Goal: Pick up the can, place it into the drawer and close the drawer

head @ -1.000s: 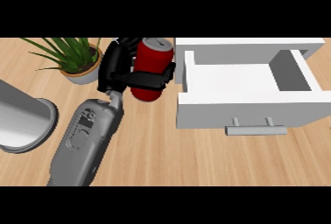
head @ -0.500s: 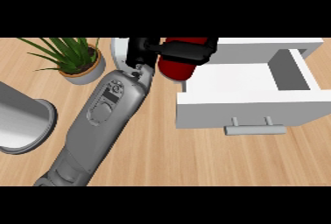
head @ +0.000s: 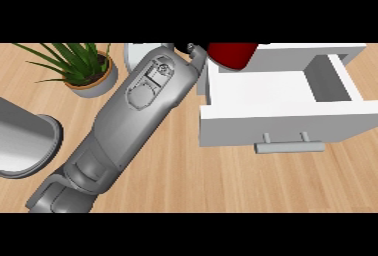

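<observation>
The red can [head: 232, 54] hangs at the view's top edge, over the back left corner of the open white drawer [head: 221, 117]. My left forearm [head: 140, 107] runs up from the lower left to it. Of my left hand [head: 192, 49] only a small black part shows beside the can, and the can's top is cut off by the view's edge. In the earlier frames the hand's fingers were curled round the can. The drawer's inside [head: 266, 87] holds nothing that I can see, and its grey handle [head: 289, 146] faces me. My right hand is out of view.
A potted green plant [head: 81, 70] stands at the back left. A grey metal pot [head: 22, 145] sits at the left edge. A white round thing [head: 140, 52] shows partly behind my forearm. Bare wooden counter [head: 221, 180] lies in front of the drawer.
My left hand has carried the can to the right and further back, from beside the drawer's left wall to above its back left corner. The drawer has stayed open.
</observation>
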Available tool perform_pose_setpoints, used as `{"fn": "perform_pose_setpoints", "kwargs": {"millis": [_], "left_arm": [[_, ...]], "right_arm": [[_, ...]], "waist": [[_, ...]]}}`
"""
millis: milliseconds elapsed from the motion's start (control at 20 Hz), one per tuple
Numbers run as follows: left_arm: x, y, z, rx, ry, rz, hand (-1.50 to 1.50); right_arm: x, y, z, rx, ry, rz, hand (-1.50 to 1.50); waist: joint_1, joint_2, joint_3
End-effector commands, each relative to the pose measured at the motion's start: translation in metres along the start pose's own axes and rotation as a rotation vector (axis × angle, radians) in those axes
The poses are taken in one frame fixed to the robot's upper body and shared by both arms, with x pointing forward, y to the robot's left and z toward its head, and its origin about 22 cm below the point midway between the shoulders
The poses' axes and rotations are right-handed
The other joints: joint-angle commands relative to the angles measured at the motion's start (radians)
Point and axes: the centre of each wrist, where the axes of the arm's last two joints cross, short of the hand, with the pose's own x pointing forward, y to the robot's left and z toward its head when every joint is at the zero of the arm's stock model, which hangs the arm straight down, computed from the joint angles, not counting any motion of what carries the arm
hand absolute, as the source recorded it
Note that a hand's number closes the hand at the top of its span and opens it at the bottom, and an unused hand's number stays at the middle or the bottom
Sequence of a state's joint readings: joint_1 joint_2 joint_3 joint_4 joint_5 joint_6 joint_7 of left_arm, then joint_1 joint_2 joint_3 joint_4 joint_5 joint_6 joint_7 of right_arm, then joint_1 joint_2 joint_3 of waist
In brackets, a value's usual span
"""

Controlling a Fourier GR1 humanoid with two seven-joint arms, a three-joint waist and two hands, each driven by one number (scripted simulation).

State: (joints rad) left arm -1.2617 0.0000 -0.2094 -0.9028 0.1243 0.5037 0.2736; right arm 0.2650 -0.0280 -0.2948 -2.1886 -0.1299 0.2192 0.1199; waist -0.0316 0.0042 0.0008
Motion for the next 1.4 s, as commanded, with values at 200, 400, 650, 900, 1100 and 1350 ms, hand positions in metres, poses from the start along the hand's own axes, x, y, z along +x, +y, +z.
{"fn": "perform_pose_setpoints", "kwargs": {"millis": [200, 400, 650, 900, 1100, 1350], "left_arm": [[0.014, -0.023, -0.018, 0.008, 0.01, -0.047, 1.5], [0.001, -0.025, -0.021, 0.026, 0.004, -0.08, 1.5], [-0.001, -0.028, -0.025, 0.016, 0.042, -0.106, 1.5], [-0.027, -0.025, -0.023, 0.025, 0.046, -0.131, 1.5], [-0.043, -0.019, -0.023, 0.046, 0.019, -0.147, 1.5], [-0.049, -0.023, -0.02, 0.078, 0.023, -0.209, 1.5]], "right_arm": [[-0.004, 0.012, -0.009, 0.025, -0.006, -0.002, -1.5], [-0.018, 0.006, -0.014, 0.034, 0.011, -0.007, -1.5], [-0.007, 0.015, -0.016, 0.021, -0.017, -0.001, -1.5], [0.001, 0.008, -0.016, 0.071, -0.004, 0.023, -1.5], [0.012, 0.01, -0.012, 0.032, -0.018, 0.003, -1.5], [0.003, 0.007, -0.023, 0.049, -0.027, 0.002, -1.5]], "waist": [[-0.018, 0.005, 0.001], [-0.026, 0.008, 0.001], [-0.036, 0.009, 0.001], [-0.057, 0.013, 0.002], [-0.054, 0.013, 0.001], [-0.077, 0.018, 0.002]]}}
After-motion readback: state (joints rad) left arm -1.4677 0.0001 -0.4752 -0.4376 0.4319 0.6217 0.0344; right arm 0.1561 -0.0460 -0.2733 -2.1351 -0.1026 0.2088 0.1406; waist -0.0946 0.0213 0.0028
